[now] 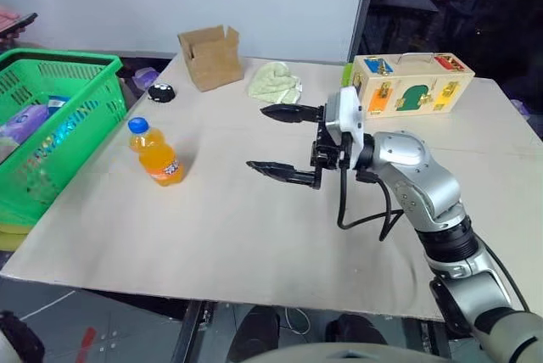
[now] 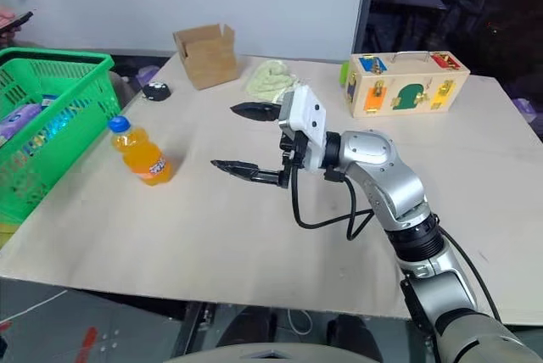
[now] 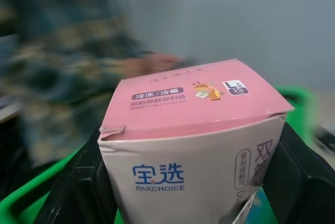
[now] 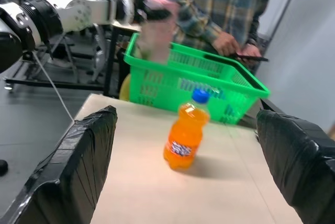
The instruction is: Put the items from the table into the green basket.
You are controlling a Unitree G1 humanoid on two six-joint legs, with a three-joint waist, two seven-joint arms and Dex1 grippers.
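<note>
While the left claw [image 4: 137, 7] grips the pink carton [image 3: 199, 145], the bottle [image 1: 155, 152] stands.

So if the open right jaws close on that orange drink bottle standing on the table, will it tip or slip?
The orange drink bottle stands upright, narrow and tall, so a push near its blue cap would probably tip it. It looks full, so likely heavy for its size. Its round, smooth sides could slip or roll; gripping across the labelled middle seems safest.

— Anything between the right gripper [image 1: 276, 141] and the bottle [image 1: 156, 153]?
— Bare table [image 1: 254, 236], open lane. The basket [image 1: 72, 117] stands just past the bottle, with a person [image 4: 225, 9] behind it.
</note>
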